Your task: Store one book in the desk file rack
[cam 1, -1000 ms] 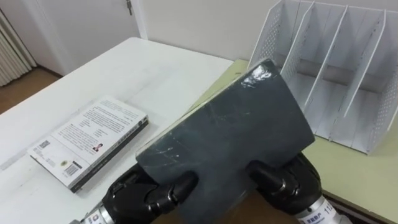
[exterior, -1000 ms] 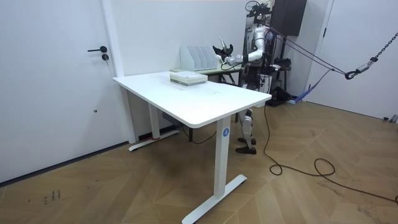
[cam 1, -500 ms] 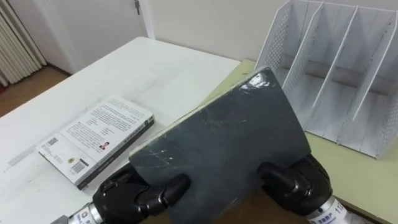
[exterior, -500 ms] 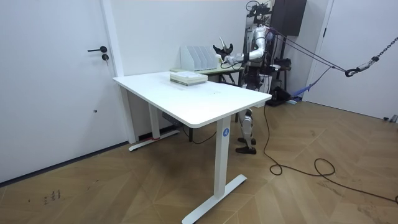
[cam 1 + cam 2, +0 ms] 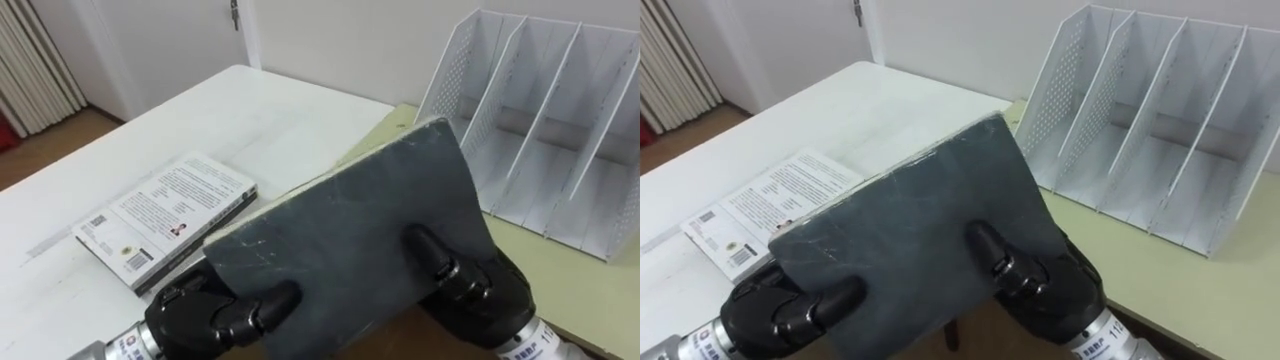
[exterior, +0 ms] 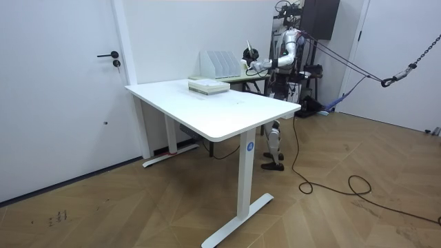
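Now: flat white paperback [image 5: 165, 220] on smooth white counter [image 5: 270, 110] | left hand [image 5: 200, 310] fingers curled round scuffed dark slab-like book [image 5: 350, 225], held tilted above counter | right hand [image 5: 480, 295] fingers still closing on it | perforated white file rack [image 5: 450, 85] at right.

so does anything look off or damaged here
Only small things: the dark book, gripped by the left hand with the right hand still closing on it, is tilted and its cover shows pale scratches and scuffs. The white book lies flat on the white table, and the file rack stands upright. Nothing spilled.
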Tool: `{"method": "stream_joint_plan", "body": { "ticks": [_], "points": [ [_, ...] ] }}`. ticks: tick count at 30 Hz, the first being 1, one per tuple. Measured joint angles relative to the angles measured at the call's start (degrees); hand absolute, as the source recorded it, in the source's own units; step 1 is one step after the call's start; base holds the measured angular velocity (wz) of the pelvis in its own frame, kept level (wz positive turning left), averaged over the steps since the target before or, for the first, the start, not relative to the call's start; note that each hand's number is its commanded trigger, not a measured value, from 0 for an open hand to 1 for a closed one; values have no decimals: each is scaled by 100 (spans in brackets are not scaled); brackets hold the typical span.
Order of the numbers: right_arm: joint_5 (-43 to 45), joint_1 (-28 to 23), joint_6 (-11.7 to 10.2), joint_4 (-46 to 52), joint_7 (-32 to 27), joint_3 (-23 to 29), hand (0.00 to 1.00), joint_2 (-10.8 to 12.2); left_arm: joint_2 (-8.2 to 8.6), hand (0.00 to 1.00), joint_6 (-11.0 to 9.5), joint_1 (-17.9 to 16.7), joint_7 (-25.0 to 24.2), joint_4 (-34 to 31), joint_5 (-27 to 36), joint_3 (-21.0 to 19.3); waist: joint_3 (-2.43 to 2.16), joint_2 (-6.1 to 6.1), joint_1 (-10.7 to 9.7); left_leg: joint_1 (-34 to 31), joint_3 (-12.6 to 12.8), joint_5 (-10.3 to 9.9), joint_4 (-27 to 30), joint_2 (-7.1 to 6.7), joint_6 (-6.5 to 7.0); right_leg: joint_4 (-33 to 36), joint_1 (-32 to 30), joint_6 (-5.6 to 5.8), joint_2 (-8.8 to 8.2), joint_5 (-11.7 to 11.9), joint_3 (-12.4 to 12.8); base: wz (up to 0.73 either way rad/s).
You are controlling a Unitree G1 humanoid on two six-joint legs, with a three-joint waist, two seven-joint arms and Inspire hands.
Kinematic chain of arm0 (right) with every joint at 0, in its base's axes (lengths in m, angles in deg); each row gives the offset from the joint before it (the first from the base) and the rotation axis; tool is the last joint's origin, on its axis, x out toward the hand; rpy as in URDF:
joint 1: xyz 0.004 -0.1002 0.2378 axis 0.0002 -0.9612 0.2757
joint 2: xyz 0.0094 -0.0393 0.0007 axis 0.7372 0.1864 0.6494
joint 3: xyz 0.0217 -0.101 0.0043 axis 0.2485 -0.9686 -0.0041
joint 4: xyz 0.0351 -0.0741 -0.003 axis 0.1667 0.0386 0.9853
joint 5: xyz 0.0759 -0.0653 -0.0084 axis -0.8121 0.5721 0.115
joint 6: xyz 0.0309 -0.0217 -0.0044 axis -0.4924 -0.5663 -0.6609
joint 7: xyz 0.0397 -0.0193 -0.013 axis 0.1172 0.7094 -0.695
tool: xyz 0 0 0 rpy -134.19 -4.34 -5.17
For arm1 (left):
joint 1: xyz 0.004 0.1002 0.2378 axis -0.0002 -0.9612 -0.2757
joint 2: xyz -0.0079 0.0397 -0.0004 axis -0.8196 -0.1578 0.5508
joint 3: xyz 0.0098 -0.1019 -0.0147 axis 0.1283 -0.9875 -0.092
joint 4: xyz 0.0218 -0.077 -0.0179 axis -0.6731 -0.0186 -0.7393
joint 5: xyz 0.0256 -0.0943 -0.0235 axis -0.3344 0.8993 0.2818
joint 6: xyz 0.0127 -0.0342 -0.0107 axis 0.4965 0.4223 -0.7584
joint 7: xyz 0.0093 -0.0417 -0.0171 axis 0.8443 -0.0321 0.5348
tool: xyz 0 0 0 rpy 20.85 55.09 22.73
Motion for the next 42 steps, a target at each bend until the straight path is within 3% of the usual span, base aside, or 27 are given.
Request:
{"method": "stream_joint_plan", "body": {
  "ticks": [2,6,14,20,26,28,33,37,42],
  "points": [
    [12,0,0,0,11,0,100,-1,0,0,1,1,-39,20,-1,2,15,-24,1,2,1,-1,3,0,-1,9,1,-2,0,-1,1,0],
    [49,-9,-11,-1,-16,5,100,-15,0,0,-1,1,-48,123,-2,0,40,-70,-2,3,1,-4,35,2,-6,-3,1,-2,4,-1,6,0],
    [441,-12,-46,0,-70,10,100,-172,7,0,-33,2,241,500,-295,-22,36,-62,-24,-9,-2,-14,37,18,-19,-57,-2,-12,26,5,10,0],
    [1328,-9,-124,1,-579,12,100,-199,53,0,-303,-169,591,1078,-1512,49,19,-73,-168,106,16,-8,-55,12,-22,-46,28,-15,25,7,9,-1],
    [2372,112,-216,9,-1289,205,100,-180,157,0,-375,-384,1155,2259,-3058,419,26,-223,-465,101,93,-3,-111,8,-24,-54,0,-12,23,5,42,-5],
    [3121,148,-232,65,-1703,265,100,-127,369,0,-414,-428,1349,2616,-3736,451,16,-308,-503,109,133,-3,-128,9,-24,-74,2,-12,27,4,77,-7],
    [4570,233,-276,363,-2802,360,100,83,842,0,-501,-414,1948,3835,-4375,469,18,-371,-502,153,196,-3,-173,8,-23,-103,17,-6,45,7,168,-8],
    [5526,236,-321,658,-3812,426,100,288,1184,0,-699,-558,2500,4358,-4381,463,28,-350,-503,191,223,-3,-220,12,-23,-158,8,3,58,16,189,-2],
    [6519,395,-381,751,-4556,431,100,457,1397,0,-941,-578,3030,4900,-4385,435,29,-351,-484,172,226,-2,-244,6,-24,-163,-23,2,65,14,199,0]
  ]
}}
